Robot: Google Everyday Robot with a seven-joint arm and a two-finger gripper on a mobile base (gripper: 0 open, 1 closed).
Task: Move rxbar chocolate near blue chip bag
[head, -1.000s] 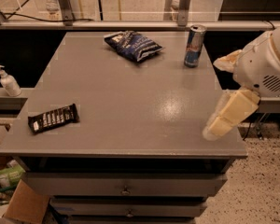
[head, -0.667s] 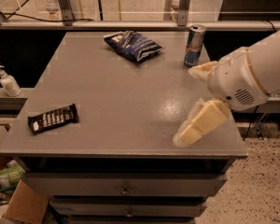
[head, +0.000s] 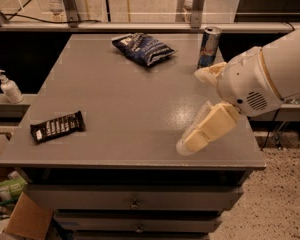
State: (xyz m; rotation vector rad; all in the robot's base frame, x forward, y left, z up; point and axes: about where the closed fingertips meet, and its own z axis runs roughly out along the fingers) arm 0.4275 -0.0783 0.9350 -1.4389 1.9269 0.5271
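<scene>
The rxbar chocolate [head: 57, 126], a flat black bar with white lettering, lies near the front left corner of the grey table [head: 125, 99]. The blue chip bag [head: 142, 46], crinkled and dark navy, lies at the back middle of the table. My gripper [head: 190, 110] hangs over the right front part of the table, far to the right of the bar and in front of the bag. Its two cream fingers [head: 207, 130] are spread apart and hold nothing.
A blue-and-silver drink can [head: 209, 40] stands at the back right, just behind my arm. A soap pump bottle [head: 9, 86] stands on a ledge to the left of the table. Drawers [head: 135, 203] sit under the tabletop, and a cardboard box [head: 27, 216] lies on the floor at the lower left.
My arm has swung in from the right edge, so the gripper now hangs further left over the table. The bar, the bag and the can have not moved.
</scene>
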